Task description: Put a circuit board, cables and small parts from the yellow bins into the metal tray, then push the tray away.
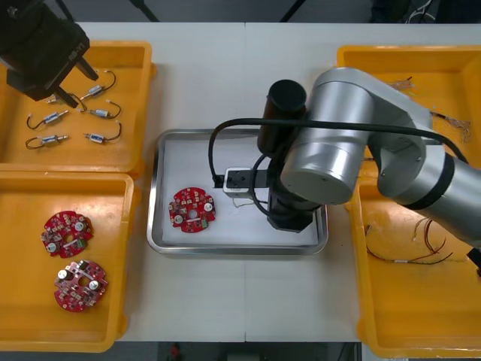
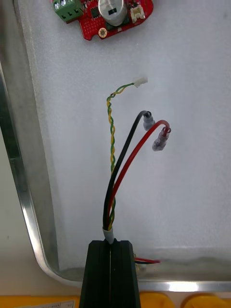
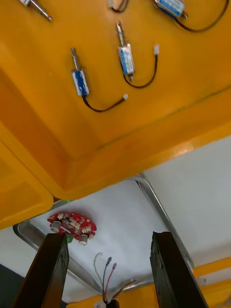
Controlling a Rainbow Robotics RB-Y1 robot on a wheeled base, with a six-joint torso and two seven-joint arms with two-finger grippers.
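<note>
The metal tray [image 1: 239, 227], white inside, holds one round red circuit board [image 1: 192, 209] at its left. My right arm [image 1: 331, 150] reaches over the tray's right half. In the right wrist view my right gripper [image 2: 110, 243] is shut on a cable bundle [image 2: 111, 197] of black, red and twisted yellow-green wires. The wire ends fan out over the white floor toward the circuit board [image 2: 103, 14]. My left gripper [image 1: 75, 84] hovers open over the far left yellow bin [image 1: 139, 98]. Its fingers [image 3: 48, 269] stand wide apart, and small metal parts [image 3: 80, 83] with black leads lie in the bin.
The near left bin [image 1: 22, 218] holds two more circuit boards [image 1: 68, 233]. Thin cables [image 1: 421, 256] lie in the near right bin, and more cables [image 1: 451, 120] in the far right one. Bare table shows in front of and behind the tray.
</note>
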